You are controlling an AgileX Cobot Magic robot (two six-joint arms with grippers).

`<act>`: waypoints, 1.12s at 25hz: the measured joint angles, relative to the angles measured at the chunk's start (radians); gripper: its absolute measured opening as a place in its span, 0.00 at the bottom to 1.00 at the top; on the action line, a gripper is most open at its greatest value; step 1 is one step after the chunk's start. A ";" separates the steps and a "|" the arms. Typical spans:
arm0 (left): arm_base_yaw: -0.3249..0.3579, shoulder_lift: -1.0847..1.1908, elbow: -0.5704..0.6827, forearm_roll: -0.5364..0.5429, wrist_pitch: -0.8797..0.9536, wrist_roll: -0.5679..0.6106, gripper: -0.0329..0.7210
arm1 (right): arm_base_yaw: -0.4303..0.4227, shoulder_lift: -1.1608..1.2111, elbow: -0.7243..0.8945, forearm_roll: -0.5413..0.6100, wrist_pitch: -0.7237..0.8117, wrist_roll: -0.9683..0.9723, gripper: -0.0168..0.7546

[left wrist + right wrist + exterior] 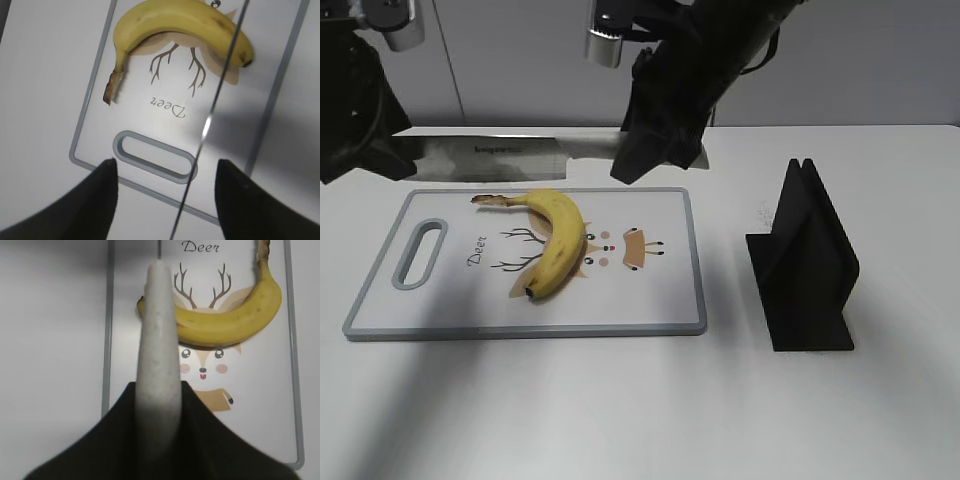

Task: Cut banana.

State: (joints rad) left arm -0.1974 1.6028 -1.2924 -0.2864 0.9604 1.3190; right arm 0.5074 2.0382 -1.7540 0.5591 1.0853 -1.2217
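One thing to cut: the banana (556,246) lies on the board (650,300), apart from both grippers.
Banana axis: in the exterior view it runs from the stem at about 10 o'clock to the dark tip at about 6 o'clock, bowed toward 3 o'clock.
Knife (510,158): held level high over the board, blade pointing toward 9 o'clock.
Right gripper (159,405): clamped round the knife's pale handle, seen end-on in the right wrist view.
Direction from the knife: the banana sits toward 6 o'clock of the blade in the exterior view; the blade's line lies across the fruit's length.
Left gripper (165,192): fingers spread wide, holding nothing, hanging above the board's handle slot; the thin blade edge crosses its view.
Nearer arm: the right one carries the tool, so the cut probably falls to it.
Judgement: the blade must come toward 6 o'clock and down.
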 joint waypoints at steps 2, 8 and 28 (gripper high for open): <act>0.000 0.010 0.000 -0.002 -0.025 0.000 0.81 | 0.000 0.014 -0.008 0.020 -0.001 -0.001 0.24; 0.000 0.037 0.000 -0.020 -0.034 0.000 0.69 | 0.000 0.027 -0.013 0.031 0.001 -0.001 0.24; -0.032 0.065 0.122 -0.096 -0.144 0.038 0.10 | 0.008 0.062 -0.015 -0.095 0.047 0.238 0.28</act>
State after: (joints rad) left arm -0.2290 1.6678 -1.1701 -0.3827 0.8164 1.3567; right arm 0.5154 2.1005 -1.7694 0.4644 1.1321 -0.9839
